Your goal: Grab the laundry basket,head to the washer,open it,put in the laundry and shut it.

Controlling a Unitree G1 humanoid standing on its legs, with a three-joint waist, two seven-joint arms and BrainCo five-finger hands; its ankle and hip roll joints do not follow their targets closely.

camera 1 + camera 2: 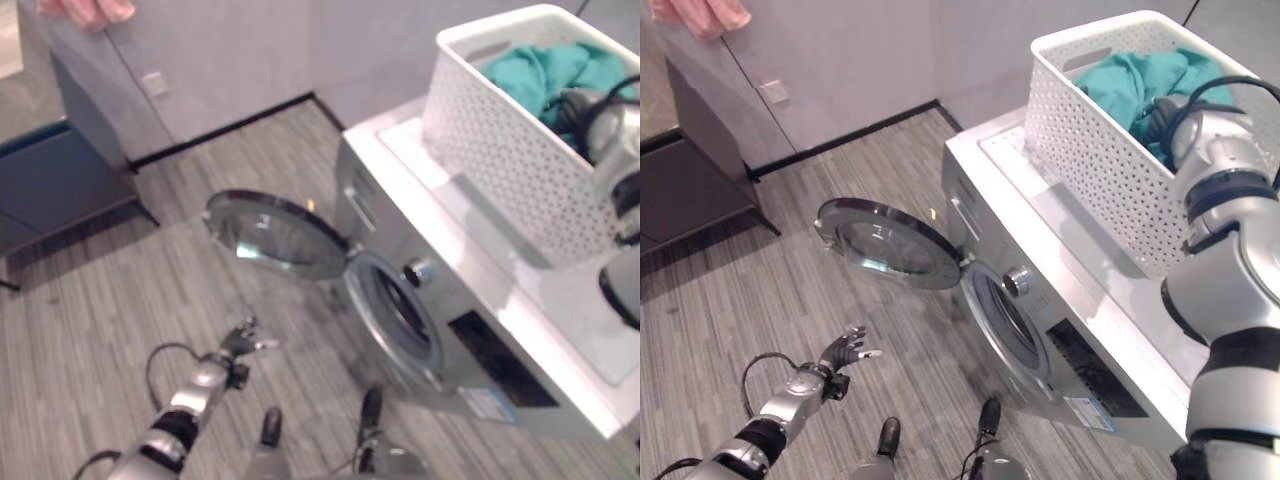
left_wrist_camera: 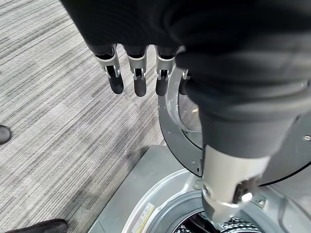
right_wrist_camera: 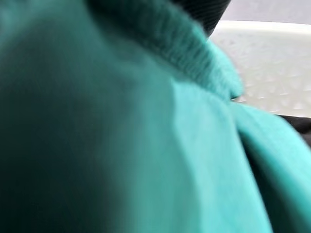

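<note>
Teal laundry (image 3: 146, 145) fills white perforated basket (image 1: 1090, 170); washer (image 1: 1040, 300) door open

White perforated laundry basket (image 1: 1110, 150) sat on top of the silver washer (image 1: 1060, 330) at the upper right, teal laundry (image 1: 1140, 85) bunched inside. The washer's round door (image 1: 885, 243) hung wide open toward frame center, drum opening exposed.

The silver washer (image 1: 1080, 350) stands on the grey plank floor (image 1: 840, 330) against the wall, its round door (image 1: 885, 243) swung open. On its flat white top sits the white perforated laundry basket (image 1: 1110, 150), holding teal laundry (image 1: 1130, 85).
</note>
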